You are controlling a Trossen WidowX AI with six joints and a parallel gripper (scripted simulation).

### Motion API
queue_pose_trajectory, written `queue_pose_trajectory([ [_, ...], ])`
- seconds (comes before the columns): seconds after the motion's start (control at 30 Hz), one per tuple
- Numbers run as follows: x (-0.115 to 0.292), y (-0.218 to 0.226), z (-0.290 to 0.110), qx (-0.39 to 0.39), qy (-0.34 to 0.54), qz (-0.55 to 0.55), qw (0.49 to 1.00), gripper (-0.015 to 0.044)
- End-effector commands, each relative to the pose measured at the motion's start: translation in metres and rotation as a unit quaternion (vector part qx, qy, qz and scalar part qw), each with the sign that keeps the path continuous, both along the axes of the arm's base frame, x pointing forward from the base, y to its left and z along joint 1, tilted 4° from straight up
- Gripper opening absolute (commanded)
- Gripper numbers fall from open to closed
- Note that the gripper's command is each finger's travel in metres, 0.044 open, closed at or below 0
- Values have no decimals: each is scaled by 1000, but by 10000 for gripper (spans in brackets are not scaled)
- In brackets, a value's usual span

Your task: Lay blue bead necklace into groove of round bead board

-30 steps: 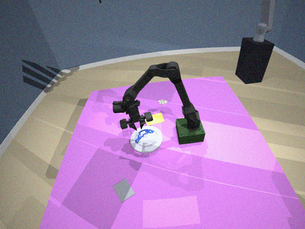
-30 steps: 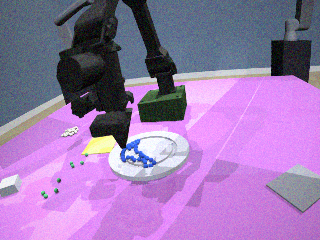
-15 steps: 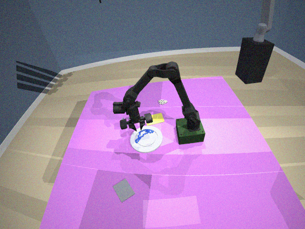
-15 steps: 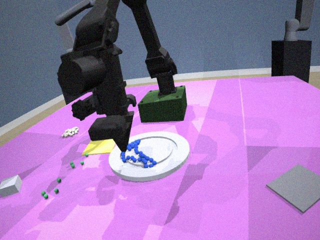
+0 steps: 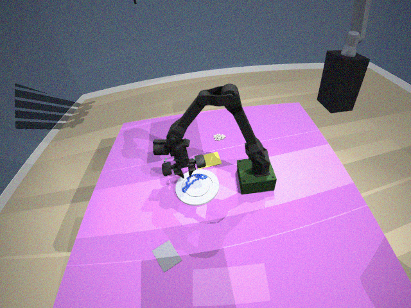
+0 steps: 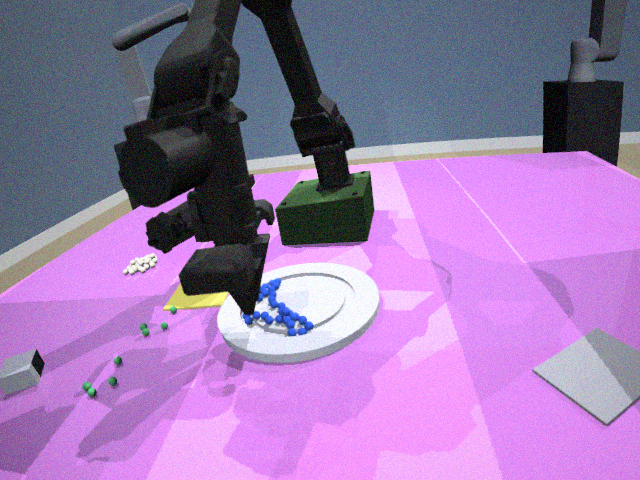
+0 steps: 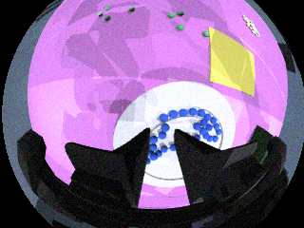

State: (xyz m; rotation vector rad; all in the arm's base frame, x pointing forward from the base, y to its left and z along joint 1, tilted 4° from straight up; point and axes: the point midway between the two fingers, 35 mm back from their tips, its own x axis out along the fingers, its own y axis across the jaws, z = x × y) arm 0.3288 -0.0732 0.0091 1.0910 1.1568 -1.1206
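Observation:
The round white bead board (image 5: 214, 192) (image 6: 361, 304) (image 7: 182, 90) lies flat on the table. The blue bead necklace (image 5: 200, 176) (image 6: 284, 311) (image 7: 174, 114) lies on it, loosely bunched. In the wrist view, part of it curves along the far and right side of the thin groove, and other beads lie clustered inside the ring. My gripper (image 5: 187, 176) (image 7: 162, 132) points down over the board's edge area, its fingers partly apart with no bead seen held between them. In the wrist view the fingers hide some beads; in the exterior view the near finger hides the other.
A yellow sheet (image 5: 212, 159) (image 6: 196, 299) (image 7: 232, 62) lies beside the board. Green beads (image 6: 117, 360) (image 7: 180, 28), a white bead pile (image 5: 219, 136) (image 6: 140, 264), a grey square (image 5: 167, 256) (image 6: 584, 369) and a pale block (image 6: 18, 373) are farther away. The arm stands on a green base (image 5: 257, 187) (image 6: 325, 222).

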Motion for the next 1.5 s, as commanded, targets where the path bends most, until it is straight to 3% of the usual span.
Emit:
queue_pose_trajectory([
  [0.0, -3, 0, -11, 2, 8, -2, 1000, 120],
  [0.43, -4, 0, -18, 2, 9, -3, 1000, 120],
  [0.6, -3, 0, -16, 1, 7, -1, 1000, 0],
  [1.47, -3, 0, -16, 1, 7, -1, 1000, 0],
])
